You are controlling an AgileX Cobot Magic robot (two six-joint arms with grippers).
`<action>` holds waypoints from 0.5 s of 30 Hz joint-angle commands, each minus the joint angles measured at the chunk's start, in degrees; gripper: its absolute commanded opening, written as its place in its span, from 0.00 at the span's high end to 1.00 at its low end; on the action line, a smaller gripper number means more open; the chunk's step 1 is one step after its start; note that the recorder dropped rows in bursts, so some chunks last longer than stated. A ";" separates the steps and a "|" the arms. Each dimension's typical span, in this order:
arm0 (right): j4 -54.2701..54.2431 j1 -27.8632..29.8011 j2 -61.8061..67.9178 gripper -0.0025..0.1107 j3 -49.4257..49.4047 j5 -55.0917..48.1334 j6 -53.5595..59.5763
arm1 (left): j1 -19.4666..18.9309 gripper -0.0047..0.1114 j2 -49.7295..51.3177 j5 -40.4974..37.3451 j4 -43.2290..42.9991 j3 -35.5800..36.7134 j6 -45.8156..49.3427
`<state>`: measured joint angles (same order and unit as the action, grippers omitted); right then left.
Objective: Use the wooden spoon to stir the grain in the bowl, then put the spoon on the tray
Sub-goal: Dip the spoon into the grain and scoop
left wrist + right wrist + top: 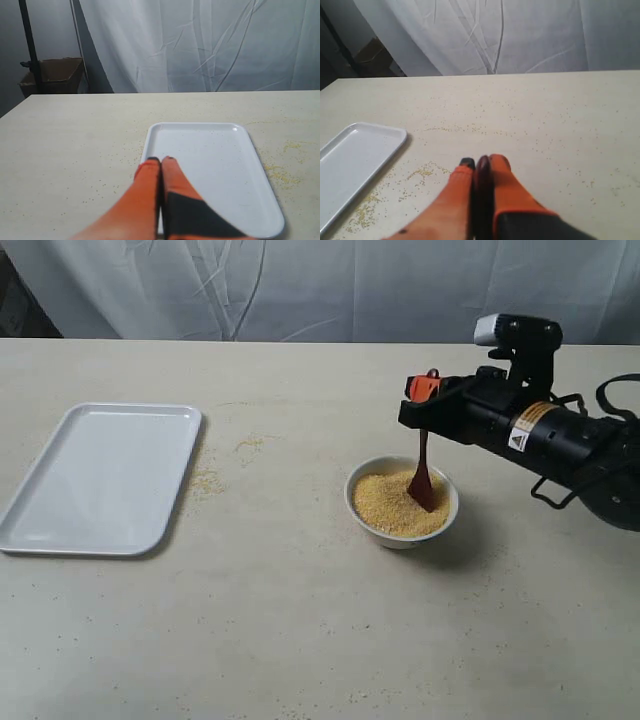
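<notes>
The small white bowl (401,502) stands right of the table's middle, filled with golden-yellow grain (395,504). A dark reddish-brown wooden spoon (422,480) hangs nearly upright with its oval end in the grain. My right gripper (426,390) is shut on the top of the handle, above the bowl; the handle's end (482,170) shows between the orange fingers. The flat white tray (105,476) lies at the left. My left gripper (160,161) is shut and holds nothing, hovering short of the tray.
Spilled grains (207,480) lie scattered on the table beside the tray's right edge and further back (250,443). A white curtain hangs behind the table. A cardboard box (52,75) stands beyond the far corner.
</notes>
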<state>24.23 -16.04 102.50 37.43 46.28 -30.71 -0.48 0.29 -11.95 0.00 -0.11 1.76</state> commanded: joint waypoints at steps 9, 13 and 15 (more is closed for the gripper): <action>0.76 0.01 1.07 0.99 -0.27 8.95 -5.82 | 0.00 0.96 -0.29 0.44 0.00 0.11 -0.14; -0.42 0.01 -1.63 0.99 -0.27 7.49 -2.34 | 0.00 0.96 -0.29 0.44 0.00 0.11 -0.14; -0.51 0.01 -3.34 0.99 -0.27 7.00 -2.06 | 0.00 0.96 -0.29 0.44 0.00 0.11 -0.14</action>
<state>24.33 -16.04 101.50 37.43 53.11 -34.18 -0.48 0.29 -11.95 0.00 -0.11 1.76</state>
